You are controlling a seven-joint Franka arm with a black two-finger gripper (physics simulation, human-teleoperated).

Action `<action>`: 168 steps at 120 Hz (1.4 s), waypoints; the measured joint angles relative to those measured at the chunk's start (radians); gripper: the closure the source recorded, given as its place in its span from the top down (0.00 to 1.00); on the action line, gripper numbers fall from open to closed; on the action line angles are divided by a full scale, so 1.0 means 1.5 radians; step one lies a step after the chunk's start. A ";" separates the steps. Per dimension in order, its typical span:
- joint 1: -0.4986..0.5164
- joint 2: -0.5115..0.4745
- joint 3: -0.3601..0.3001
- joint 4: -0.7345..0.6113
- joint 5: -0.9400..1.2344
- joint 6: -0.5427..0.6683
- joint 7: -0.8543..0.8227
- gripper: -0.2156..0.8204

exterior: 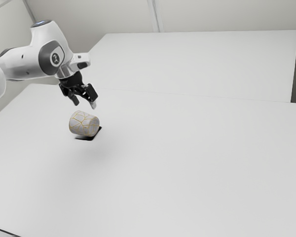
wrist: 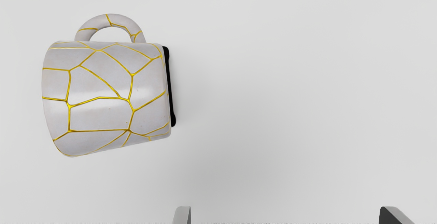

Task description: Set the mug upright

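Mug (exterior: 84, 124) on its side near spread pincer (exterior: 84, 103)

In the exterior view, the claw (exterior: 84, 103) could pass over bare worktop (exterior: 197, 163) from 2 to 5 o'clock of the mug (exterior: 83, 124), an obstacle at the claw's 6 o'clock, its handle (wrist: 110, 19) jutting away from the fingertips.

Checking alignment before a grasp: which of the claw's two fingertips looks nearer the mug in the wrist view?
The pale fingertip with just a thin dark edge; the other fingertip, showing a broad dark face, looks farther from the mug.
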 joint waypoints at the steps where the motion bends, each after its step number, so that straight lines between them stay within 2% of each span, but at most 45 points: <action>1: 0.000 0.000 0.000 0.000 0.000 0.000 0.000 0.79; 20: -0.005 0.014 0.036 -0.001 -0.022 0.007 0.016 0.79; 44: 0.075 0.078 0.048 0.042 -0.111 0.003 0.085 0.79; 63: 0.147 0.182 0.048 0.140 -0.216 -0.062 0.160 0.79; 102: 0.266 0.350 0.045 0.318 -0.368 -0.218 0.293 0.79; 120: 0.324 0.412 0.027 0.383 -0.431 -0.299 0.339 0.79; 146: 0.352 0.472 0.012 0.406 -0.534 -0.374 0.389 0.79; 168: 0.354 0.481 0.010 0.399 -0.592 -0.397 0.415 0.77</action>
